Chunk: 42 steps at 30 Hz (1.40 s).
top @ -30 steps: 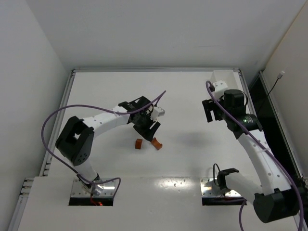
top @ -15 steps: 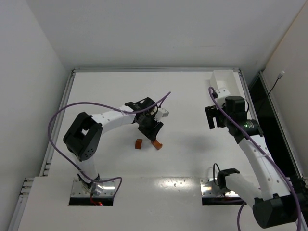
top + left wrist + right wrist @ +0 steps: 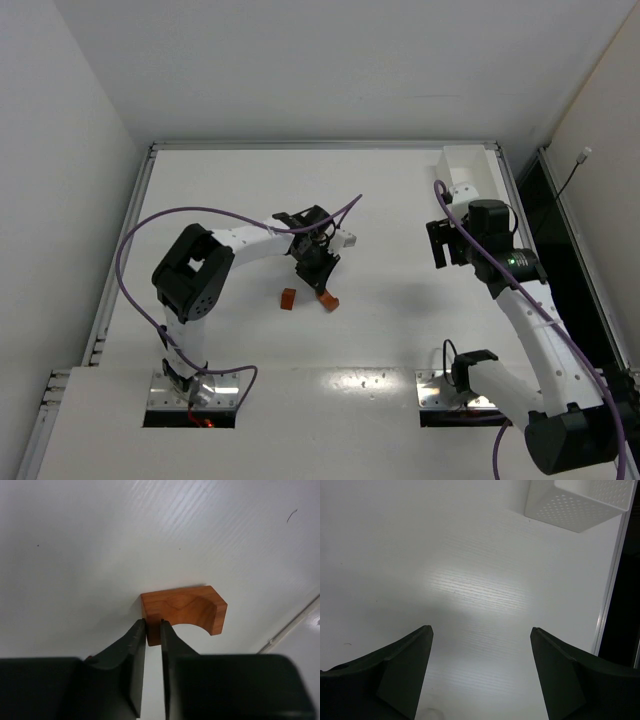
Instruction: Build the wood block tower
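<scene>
**HAZARD NOTE: NO HOLD ON ARCH BLOCK**

**Top view.** A white worktop [image 3: 400, 200] fills the frame, walled in white. The left tool [image 3: 321, 285] sits at frame centre, directly over a reddish-brown arch block [image 3: 327, 300]. A small block [image 3: 288, 299] of the same colour lies just to its left, apart from it. Nothing is stacked yet. The right tool [image 3: 438, 248] hangs at right of frame, well away from both blocks and below the white tray [image 3: 468, 168].

**Left wrist view.** The fingers [image 3: 132, 650] are drawn to a narrow slit, and the arch's left leg lies just beyond it. This reads as shut on nothing, just short of that leg.

**Right wrist view.** The jaws stand wide apart and hold nothing. Bare worktop lies below them, with the tray at upper right.

**Risks.**
- The left jaws are shut and hold nothing, so on lifting the block would stay on the worktop.
- The fingertip overlap is shallow, so the block may slip out.
- Any sideways travel to the left may knock the small block.
</scene>
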### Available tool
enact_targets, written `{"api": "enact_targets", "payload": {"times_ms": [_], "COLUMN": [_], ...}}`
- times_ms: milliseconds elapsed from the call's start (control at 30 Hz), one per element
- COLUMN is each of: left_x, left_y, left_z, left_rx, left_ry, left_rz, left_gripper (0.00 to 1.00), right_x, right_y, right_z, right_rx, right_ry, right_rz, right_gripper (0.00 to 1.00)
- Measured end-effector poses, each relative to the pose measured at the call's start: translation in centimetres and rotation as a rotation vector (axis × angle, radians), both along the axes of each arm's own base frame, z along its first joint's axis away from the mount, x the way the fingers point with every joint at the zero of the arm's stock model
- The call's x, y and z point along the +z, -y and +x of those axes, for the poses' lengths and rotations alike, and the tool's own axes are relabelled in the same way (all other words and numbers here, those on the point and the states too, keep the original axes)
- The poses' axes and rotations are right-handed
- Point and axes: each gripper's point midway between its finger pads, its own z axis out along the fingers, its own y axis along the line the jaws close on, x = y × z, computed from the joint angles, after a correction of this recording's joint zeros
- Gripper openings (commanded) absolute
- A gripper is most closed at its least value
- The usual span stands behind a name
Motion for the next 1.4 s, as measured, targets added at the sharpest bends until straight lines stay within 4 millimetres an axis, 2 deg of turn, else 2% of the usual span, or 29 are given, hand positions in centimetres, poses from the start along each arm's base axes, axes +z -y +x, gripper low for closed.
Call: {"api": "enact_targets", "payload": {"times_ms": [33,200,300,367,433,567,733,900,1167,1267,1400], "left_x": [0.1,0.4,1.6,3.2,5.6,10.3,14.8,16.8,18.6,19.4,21.6], "left_y": [0.1,1.1,2.0,3.1,4.1,4.8,4.0,2.0,-0.4,-0.7,-0.4], "left_z": [0.0,0.5,0.0,-0.6,-0.8,0.1,0.4,0.4,2.6,3.2,4.3], "left_rx": [-0.002,-0.007,-0.033,-0.065,-0.093,-0.117,-0.110,-0.064,0.010,0.025,0.006], "left_ry": [-0.002,-0.013,-0.055,-0.106,-0.165,-0.251,-0.385,-0.502,-0.520,-0.520,-0.480], "left_rz": [-0.004,-0.027,-0.091,-0.173,-0.283,-0.500,-0.756,-0.848,-0.902,-0.909,-0.931], "left_gripper": [0.00,0.00,0.00,0.00,0.00,0.00,0.00,0.00,0.00,0.00,0.00], "right_x": [0.0,0.2,0.4,0.6,0.9,1.9,4.4,5.9,4.6,4.3,4.7], "right_y": [0.0,-0.1,-1.1,-2.5,-4.2,-7.9,-11.8,-13.9,-17.7,-19.7,-22.7], "right_z": [0.0,-0.1,-0.3,-0.7,-1.3,-3.2,-4.7,-4.7,-4.4,-4.9,-5.2], "right_rx": [0.000,0.003,0.060,0.134,0.224,0.433,0.671,0.807,0.974,1.051,1.143], "right_ry": [0.000,0.007,0.013,0.029,0.073,0.191,0.278,0.334,0.274,0.251,0.238], "right_rz": [0.000,0.006,0.038,0.081,0.139,0.265,0.390,0.458,0.599,0.632,0.656], "right_gripper": [0.75,0.72,0.72,0.74,0.74,0.75,0.74,0.64,0.64,0.64,0.64]}}
